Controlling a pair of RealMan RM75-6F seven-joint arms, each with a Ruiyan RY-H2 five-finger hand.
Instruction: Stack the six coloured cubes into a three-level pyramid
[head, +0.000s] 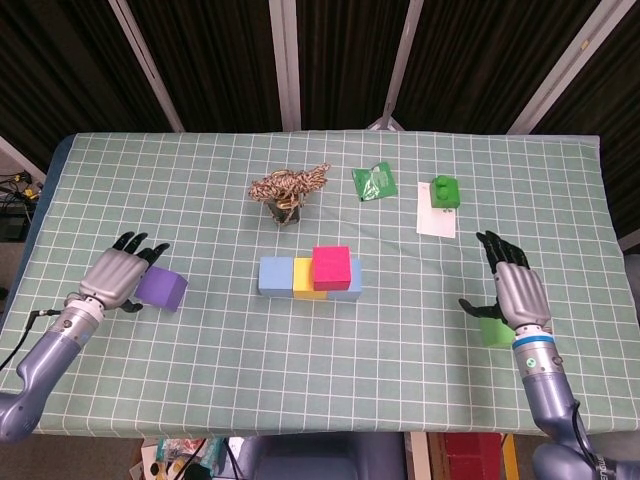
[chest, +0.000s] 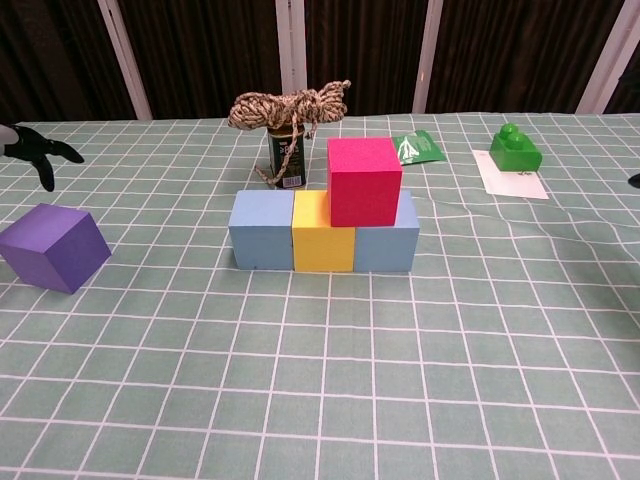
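A row of a light blue cube (head: 275, 277), a yellow cube (head: 306, 284) and another light blue cube (head: 349, 287) stands mid-table, with a pink cube (head: 331, 266) on top toward the right; the chest view shows the pink cube (chest: 364, 181) over the yellow cube (chest: 323, 231) and the right blue cube (chest: 388, 245). A purple cube (head: 161, 288) (chest: 53, 246) lies alone at the left. My left hand (head: 120, 275) hovers just left of it, fingers spread, empty. A green cube (head: 493, 331) lies at the right, partly hidden under my open right hand (head: 516, 290).
A dark can topped with tangled twine (head: 287, 190) stands behind the row. A green packet (head: 373, 182) and a green toy brick (head: 444, 191) on a white card (head: 435, 223) lie at the back right. The table's front edge (head: 300, 432) is close to both arms.
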